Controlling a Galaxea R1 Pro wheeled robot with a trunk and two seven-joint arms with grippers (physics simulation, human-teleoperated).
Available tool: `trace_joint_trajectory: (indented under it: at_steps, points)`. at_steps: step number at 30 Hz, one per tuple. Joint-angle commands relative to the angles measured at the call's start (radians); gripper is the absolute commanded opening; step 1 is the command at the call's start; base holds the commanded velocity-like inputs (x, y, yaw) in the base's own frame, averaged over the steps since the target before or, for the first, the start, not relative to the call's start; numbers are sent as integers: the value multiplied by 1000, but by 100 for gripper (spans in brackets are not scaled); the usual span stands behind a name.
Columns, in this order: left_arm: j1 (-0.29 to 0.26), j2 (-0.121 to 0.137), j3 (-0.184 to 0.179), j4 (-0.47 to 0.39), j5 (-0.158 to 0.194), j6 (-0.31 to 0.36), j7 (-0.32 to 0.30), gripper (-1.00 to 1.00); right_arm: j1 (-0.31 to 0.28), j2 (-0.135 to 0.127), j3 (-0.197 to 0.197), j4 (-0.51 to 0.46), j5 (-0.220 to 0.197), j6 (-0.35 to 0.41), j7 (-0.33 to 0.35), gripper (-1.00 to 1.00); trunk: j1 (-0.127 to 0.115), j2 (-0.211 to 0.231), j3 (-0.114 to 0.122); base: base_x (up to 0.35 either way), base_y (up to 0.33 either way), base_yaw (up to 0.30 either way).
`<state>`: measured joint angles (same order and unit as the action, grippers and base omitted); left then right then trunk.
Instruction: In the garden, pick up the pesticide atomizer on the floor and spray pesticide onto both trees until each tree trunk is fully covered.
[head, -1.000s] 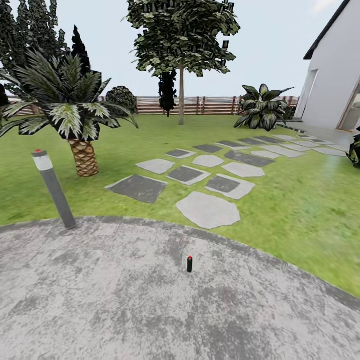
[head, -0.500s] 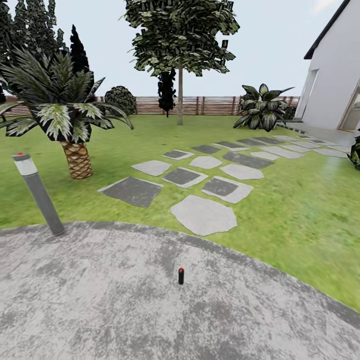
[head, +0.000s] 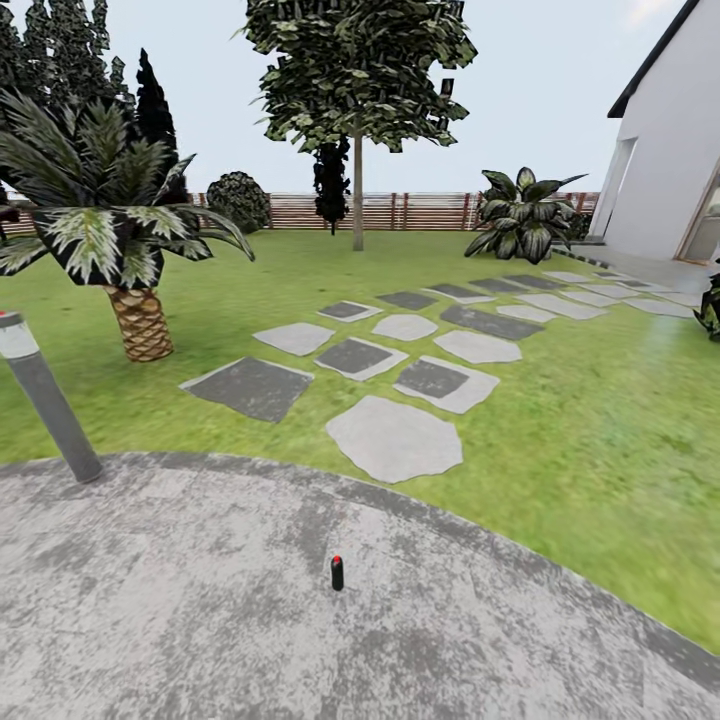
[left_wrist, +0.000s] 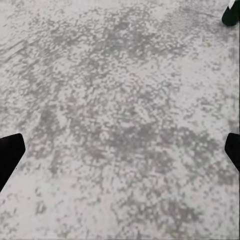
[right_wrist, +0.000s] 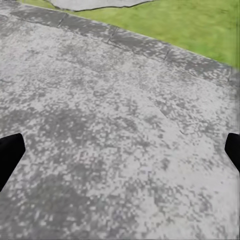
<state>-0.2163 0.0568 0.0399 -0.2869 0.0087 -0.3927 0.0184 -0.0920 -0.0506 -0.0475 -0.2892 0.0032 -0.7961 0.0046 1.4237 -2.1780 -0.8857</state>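
Left claw (left_wrist: 120, 150) and right claw (right_wrist: 120, 150) both spread wide over mottled grey paving (head: 200, 620), nothing between the dark fingertips (left_wrist: 10, 150). Pesticide atomizer (head: 337, 572) upright on that paving (red tip up), open ground all round it. Further out: leaning bollard light (head: 45, 400), stepping stones (head: 395, 438) across the lawn (head: 600, 420), squat palm (head: 125, 260), a tall tree (head: 357, 190) by the slat fence (head: 420, 211).

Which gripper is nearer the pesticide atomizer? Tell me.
Left, likely: the left gripper has a dark object, probably the pesticide atomizer, ahead; the right gripper faces pavement by lawn.
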Motion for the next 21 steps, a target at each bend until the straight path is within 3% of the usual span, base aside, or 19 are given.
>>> trace_joint_trajectory:
  at_steps: [1, 21]
  points:
    - [0, 0, 0, 0, 0, 0, 0, 100, 0, 0, 0, 0, 0, 0, 0, 100, 0, 0, 0, 175, -237, 0]
    - [0, 0, 0, 0, 0, 0, 0, 100, 0, 0, 0, 0, 0, 0, 0, 100, 0, 0, 0, 155, -252, 2]
